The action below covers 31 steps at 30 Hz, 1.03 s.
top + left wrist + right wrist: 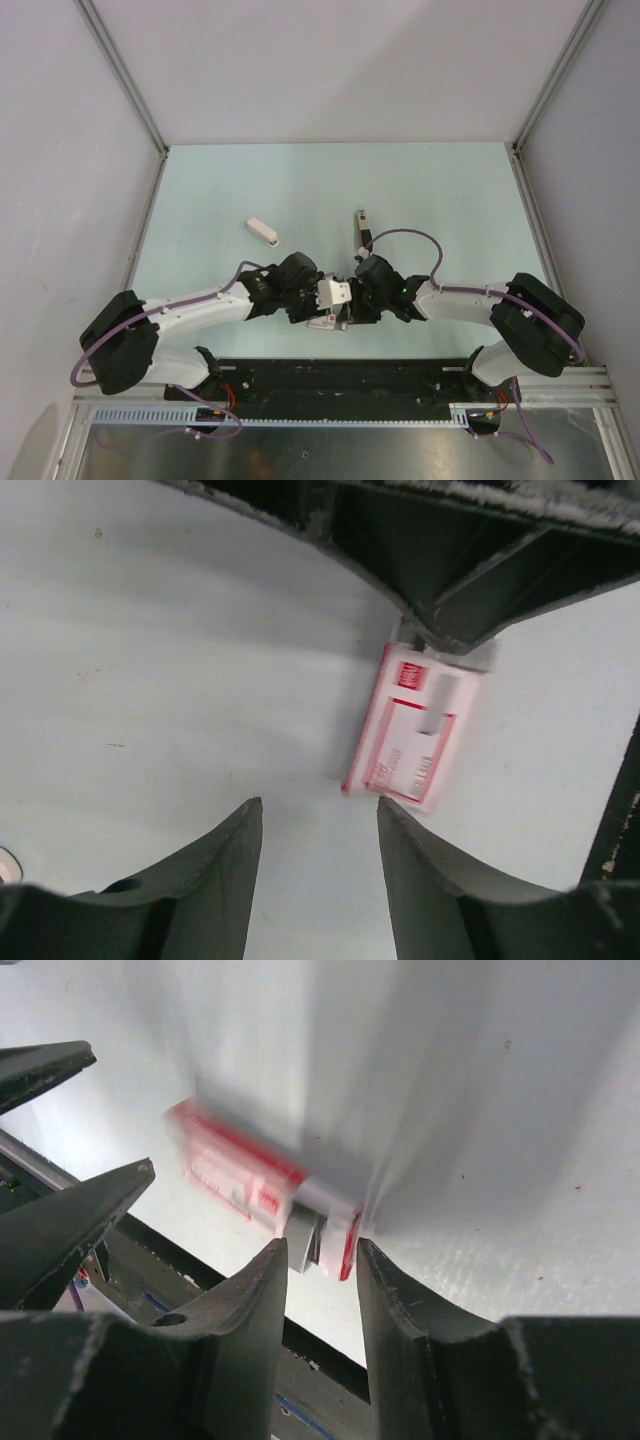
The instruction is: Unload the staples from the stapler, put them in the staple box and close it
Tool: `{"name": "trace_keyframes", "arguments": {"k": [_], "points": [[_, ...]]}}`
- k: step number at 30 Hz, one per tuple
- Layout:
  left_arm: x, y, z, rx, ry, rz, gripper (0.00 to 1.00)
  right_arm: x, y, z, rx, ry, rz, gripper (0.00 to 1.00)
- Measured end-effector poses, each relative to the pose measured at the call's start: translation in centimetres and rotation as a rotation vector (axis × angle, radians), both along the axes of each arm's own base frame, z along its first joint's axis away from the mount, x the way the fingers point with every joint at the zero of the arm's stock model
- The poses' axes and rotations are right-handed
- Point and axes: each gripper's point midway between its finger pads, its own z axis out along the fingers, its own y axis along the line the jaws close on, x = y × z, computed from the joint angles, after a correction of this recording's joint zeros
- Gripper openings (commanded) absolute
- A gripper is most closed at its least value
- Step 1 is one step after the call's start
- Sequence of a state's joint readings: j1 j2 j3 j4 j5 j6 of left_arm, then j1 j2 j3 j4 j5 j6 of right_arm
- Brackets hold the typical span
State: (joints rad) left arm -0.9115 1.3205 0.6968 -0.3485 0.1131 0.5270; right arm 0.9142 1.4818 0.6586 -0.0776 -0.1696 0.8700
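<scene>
The stapler (pixel 361 228), a slim dark and tan bar, lies on the table beyond both grippers. No loose staples show in any view. A flat pink-and-grey packet (pixel 322 322) lies near the table's front edge. My right gripper (pixel 322 1250) is opening at the packet's open end (pixel 320 1235), and its fingers (pixel 450 610) show over that end in the left wrist view. My left gripper (pixel 320 815) is open and empty just above the table, its fingertips short of the packet's other end (pixel 412 725). The two grippers face each other (pixel 340 300).
A small white oblong piece (pixel 261 230) lies on the table to the left of the stapler. The black base rail (pixel 340 375) runs just in front of the packet at the front edge. Grey walls close the table on three sides.
</scene>
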Motion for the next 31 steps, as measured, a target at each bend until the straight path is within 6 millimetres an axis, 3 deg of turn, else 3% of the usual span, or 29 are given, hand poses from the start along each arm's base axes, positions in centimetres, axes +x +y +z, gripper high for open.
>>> {"name": "trace_keyframes", "arguments": {"k": [8,10,12,14,19,23,26,31], "points": [[0.1,0.2,0.6,-0.034,0.011,0.020,0.59,-0.3,-0.2,1.0,-0.015,-0.029,0.016,0.61],[0.4,0.7,0.6,-0.035,0.015,0.040,0.68,-0.2,-0.4,1.5,-0.019,-0.047,0.016,0.71],[0.8,1.2,1.0,-0.047,0.018,0.070,0.82,0.1,-0.3,2.3,-0.025,-0.072,0.019,0.89],[1.6,1.7,2.0,-0.078,0.007,0.115,0.93,0.7,0.1,3.3,-0.033,-0.106,0.024,0.97],[4.4,0.9,7.4,-0.203,-0.049,0.209,0.99,2.4,2.7,7.1,-0.039,-0.224,0.063,0.99],[6.3,1.1,11.7,-0.257,-0.100,0.281,1.00,4.3,3.0,8.8,-0.111,-0.296,0.055,0.99],[6.7,1.5,12.9,-0.263,-0.106,0.328,1.00,5.3,3.0,9.8,-0.135,-0.333,0.048,0.99],[6.8,2.4,13.2,-0.259,-0.073,0.400,1.00,6.0,3.3,10.3,-0.153,-0.358,0.053,0.99]]}}
